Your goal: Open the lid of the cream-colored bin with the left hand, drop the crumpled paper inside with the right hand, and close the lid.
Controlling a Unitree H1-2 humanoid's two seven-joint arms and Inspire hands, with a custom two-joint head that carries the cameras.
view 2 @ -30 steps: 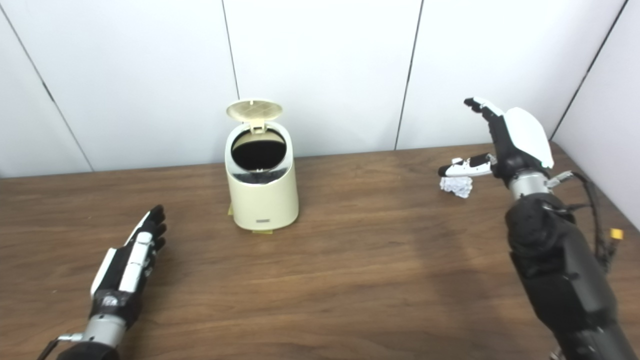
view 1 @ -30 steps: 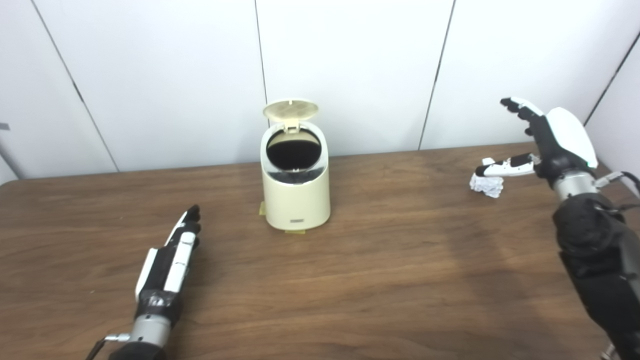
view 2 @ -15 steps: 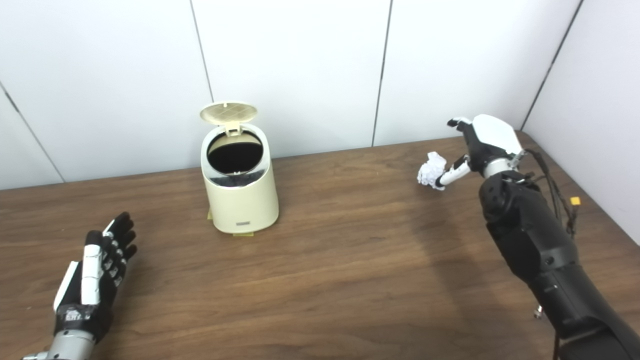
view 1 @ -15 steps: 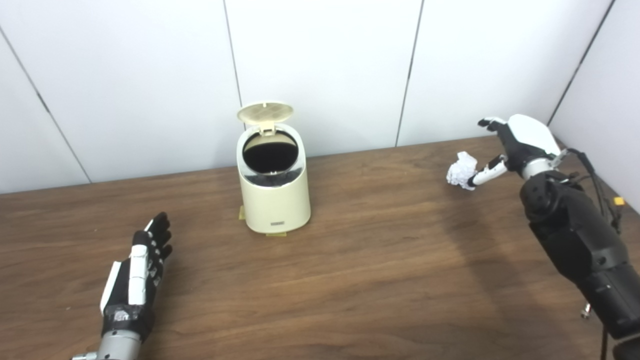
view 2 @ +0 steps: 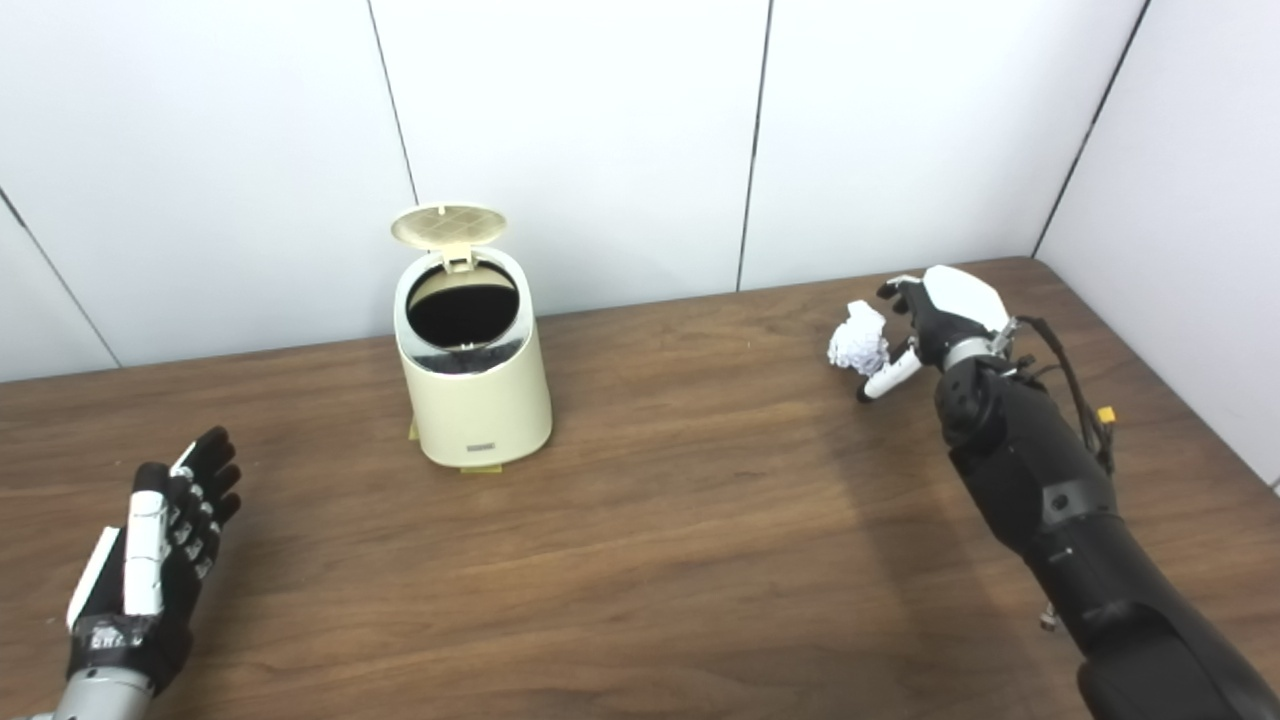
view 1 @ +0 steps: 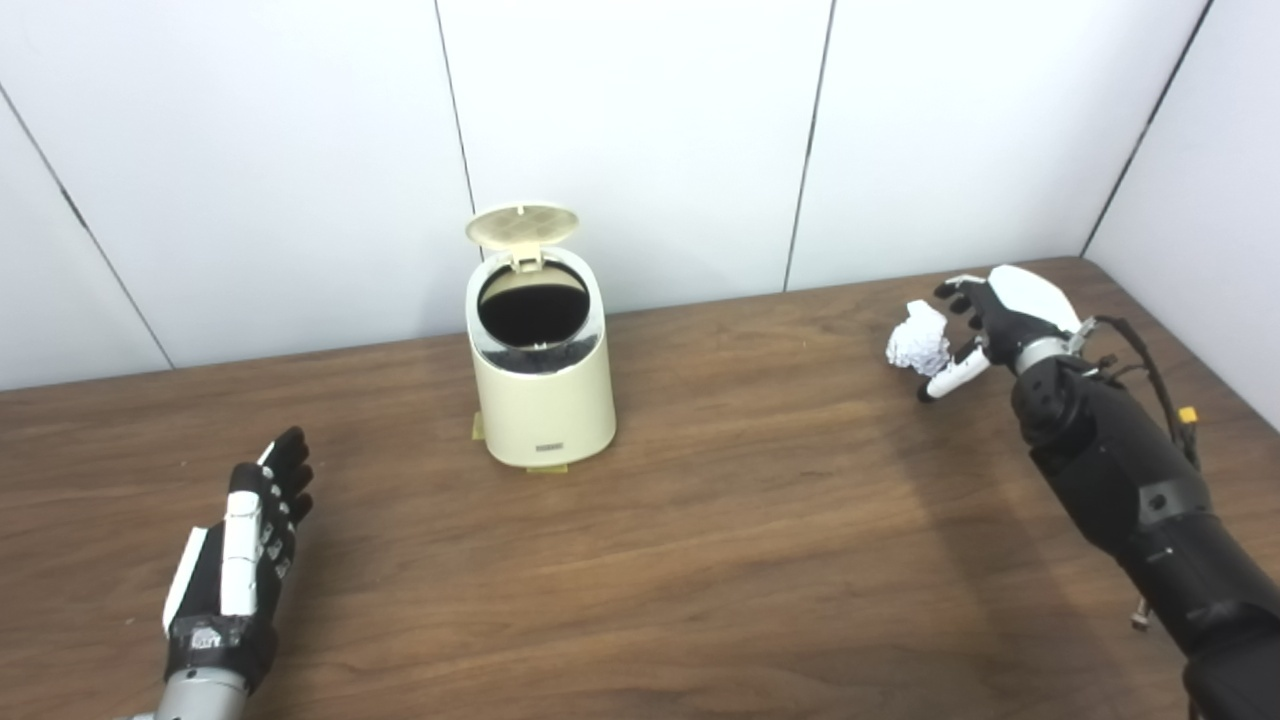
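The cream-colored bin (view 1: 545,400) stands on the wooden table (view 1: 750,520) near the back wall. Its round lid (view 1: 522,224) is tipped up and the dark inside shows. The white crumpled paper (view 1: 918,338) lies at the back right of the table. My right hand (view 1: 1000,310) is right beside it, fingers curved over its right side and the thumb stretched out below it, not closed on it. My left hand (view 1: 240,560) hovers open above the table at the front left, far from the bin.
White wall panels (view 1: 640,130) close off the back, and a side wall (view 1: 1220,200) meets the table's right edge. Small yellow tabs (view 1: 545,468) stick out under the bin. A cable with a yellow plug (view 1: 1187,414) hangs along my right forearm.
The camera has shifted. My right hand has come down from above the table to the paper and curled around its side. The left hand has stayed open, drawing slightly back.
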